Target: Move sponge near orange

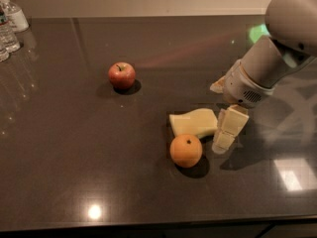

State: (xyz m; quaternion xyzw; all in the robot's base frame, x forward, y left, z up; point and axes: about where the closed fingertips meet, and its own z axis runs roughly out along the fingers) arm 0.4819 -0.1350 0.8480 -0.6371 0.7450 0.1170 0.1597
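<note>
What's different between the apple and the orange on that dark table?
The apple is red with a short stem; the orange is orange with just a dark dot. The apple looks slightly smaller than the orange. The apple sits alone, while the orange lies close to the sponge, with the gripper low beside both. Both are round fruits resting on the table.

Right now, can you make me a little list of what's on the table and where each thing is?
sponge: flat on the table, just behind the orange
orange: in front of the sponge, very close to it
apple: alone, farther back and to the picture's left
bottles: back left corner
gripper: low, at the sponge's right end, beside the orange
table: dark and shiny
</note>
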